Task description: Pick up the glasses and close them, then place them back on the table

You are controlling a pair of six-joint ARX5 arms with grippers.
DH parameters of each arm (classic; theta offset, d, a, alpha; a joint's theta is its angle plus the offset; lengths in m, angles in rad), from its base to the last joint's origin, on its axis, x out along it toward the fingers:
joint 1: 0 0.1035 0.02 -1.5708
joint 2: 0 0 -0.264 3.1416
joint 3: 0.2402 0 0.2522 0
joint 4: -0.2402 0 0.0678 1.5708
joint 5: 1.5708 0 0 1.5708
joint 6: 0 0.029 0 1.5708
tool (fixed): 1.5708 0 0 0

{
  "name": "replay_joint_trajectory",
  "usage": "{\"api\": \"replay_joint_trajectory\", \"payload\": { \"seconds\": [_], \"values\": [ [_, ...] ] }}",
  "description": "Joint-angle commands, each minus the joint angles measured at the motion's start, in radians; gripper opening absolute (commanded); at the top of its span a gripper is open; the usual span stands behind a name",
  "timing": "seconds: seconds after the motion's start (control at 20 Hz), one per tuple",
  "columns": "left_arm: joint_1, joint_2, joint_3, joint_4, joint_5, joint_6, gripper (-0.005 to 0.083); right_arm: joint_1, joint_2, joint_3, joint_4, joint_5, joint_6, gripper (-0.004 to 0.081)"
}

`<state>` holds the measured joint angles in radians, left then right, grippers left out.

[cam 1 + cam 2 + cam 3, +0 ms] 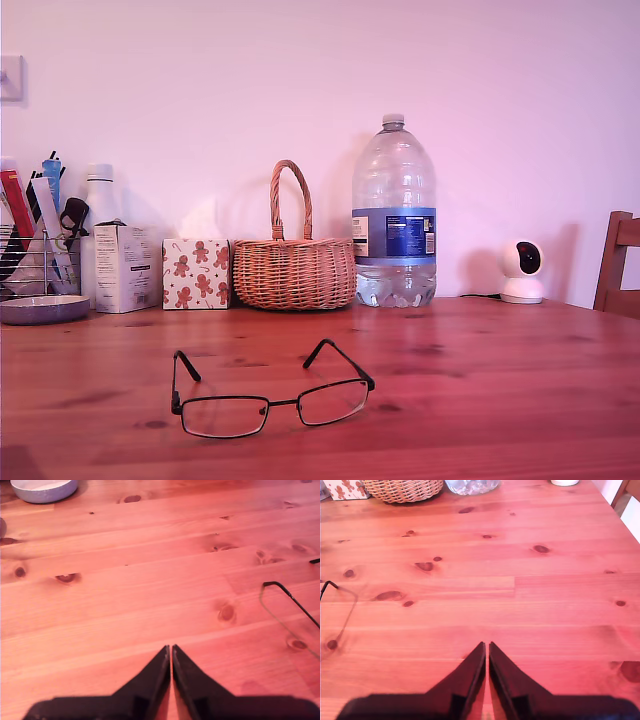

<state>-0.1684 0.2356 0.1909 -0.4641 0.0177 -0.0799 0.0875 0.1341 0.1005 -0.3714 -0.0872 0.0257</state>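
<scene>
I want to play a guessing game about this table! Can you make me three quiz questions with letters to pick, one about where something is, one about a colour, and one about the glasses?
1. What stands between the gingerbread box and the water bottle?
A. wicker basket
B. teapot
C. lamp

2. What colour is the glasses frame?
A. yellow
B. black
C. white

3. How are the glasses' arms?
A. snapped off
B. folded shut
C. unfolded

Answers: 1 A, the wicker basket sits between them; 2 B, the thin wire is black; 3 C, both arms stick out behind the lenses on the table.

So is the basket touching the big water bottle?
Touching, or as good as. The exterior view shows no gap between the basket and the bottle.
</scene>
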Motion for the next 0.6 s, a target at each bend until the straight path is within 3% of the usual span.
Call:
{"api": "replay_joint_trajectory", "payload": {
  "seconds": [0.0, 0.35, 0.55],
  "values": [
    [-0.002, -0.001, -0.017, 0.203, 0.132, -0.002, -0.0020, 0.004, 0.004, -0.021, 0.225, -0.008, 0.003, -0.0010],
    [-0.002, -0.001, -0.017, 0.215, 0.142, -0.013, -0.0020, 0.004, 0.005, -0.021, 0.228, -0.006, 0.020, -0.0010],
    [-0.002, 0.000, -0.017, 0.307, 0.248, -0.097, -0.0020, 0.004, 0.005, -0.021, 0.254, -0.077, 0.190, -0.0010]
  ]
}}
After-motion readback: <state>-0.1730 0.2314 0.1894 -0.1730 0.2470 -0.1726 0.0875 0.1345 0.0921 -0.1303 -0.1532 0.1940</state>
